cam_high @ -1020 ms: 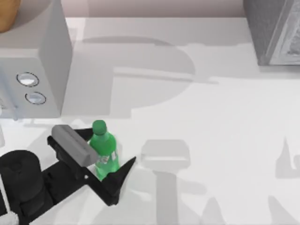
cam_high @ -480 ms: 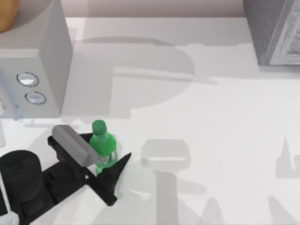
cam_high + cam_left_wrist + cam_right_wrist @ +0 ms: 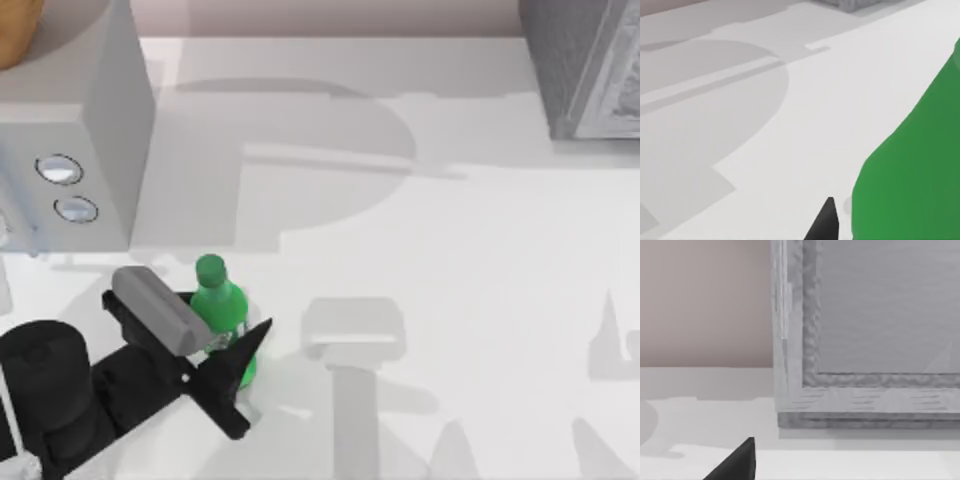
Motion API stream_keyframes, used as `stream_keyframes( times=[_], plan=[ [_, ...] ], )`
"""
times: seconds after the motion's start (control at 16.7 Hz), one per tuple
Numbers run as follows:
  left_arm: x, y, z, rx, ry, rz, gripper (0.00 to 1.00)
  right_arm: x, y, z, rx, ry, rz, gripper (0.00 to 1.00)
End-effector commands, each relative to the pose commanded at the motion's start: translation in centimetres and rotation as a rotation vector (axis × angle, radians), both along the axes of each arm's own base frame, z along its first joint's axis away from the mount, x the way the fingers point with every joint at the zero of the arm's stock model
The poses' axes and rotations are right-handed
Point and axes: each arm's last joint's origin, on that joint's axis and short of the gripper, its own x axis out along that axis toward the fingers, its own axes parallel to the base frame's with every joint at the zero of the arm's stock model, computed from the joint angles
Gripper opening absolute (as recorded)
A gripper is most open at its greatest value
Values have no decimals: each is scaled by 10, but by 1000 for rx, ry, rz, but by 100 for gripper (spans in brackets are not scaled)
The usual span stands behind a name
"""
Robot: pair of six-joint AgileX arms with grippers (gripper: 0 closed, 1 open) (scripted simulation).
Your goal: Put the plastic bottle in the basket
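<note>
Top view: the left tool (image 3: 212, 335) is clenched on the plastic bottle (image 3: 220, 308), which stands upright between its fingers on the white counter (image 3: 450, 270).

Left wrist view: the bottle's green body sits just beside a dark fingertip (image 3: 825, 222).

Right wrist view: a grey box (image 3: 865, 330) lies ahead of the right tool; I cannot tell its grip.

A translucent, smooth bright-green plastic bottle (image 3: 222, 312) stands between the matt black fingers of the left gripper (image 3: 225, 335). Under the gripper lies a smooth, matt white table (image 3: 450, 250). Well away from it stands a rough-textured grey box (image 3: 585, 65).
</note>
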Motion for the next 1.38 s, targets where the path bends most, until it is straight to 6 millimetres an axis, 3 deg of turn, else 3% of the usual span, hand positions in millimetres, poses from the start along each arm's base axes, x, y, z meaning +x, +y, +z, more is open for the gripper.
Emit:
stream_keyframes(
  times=[0.9, 1.14, 1.38],
  plan=[
    [-3, -7, 0, 39, 88, 20, 0, 0, 0, 0, 0, 0, 0, 100],
    [1, -26, 22, 57, 101, 26, 0, 0, 0, 0, 0, 0, 0, 100],
    [-3, -50, 69, 60, 87, 23, 0, 0, 0, 0, 0, 0, 0, 100]
  ],
)
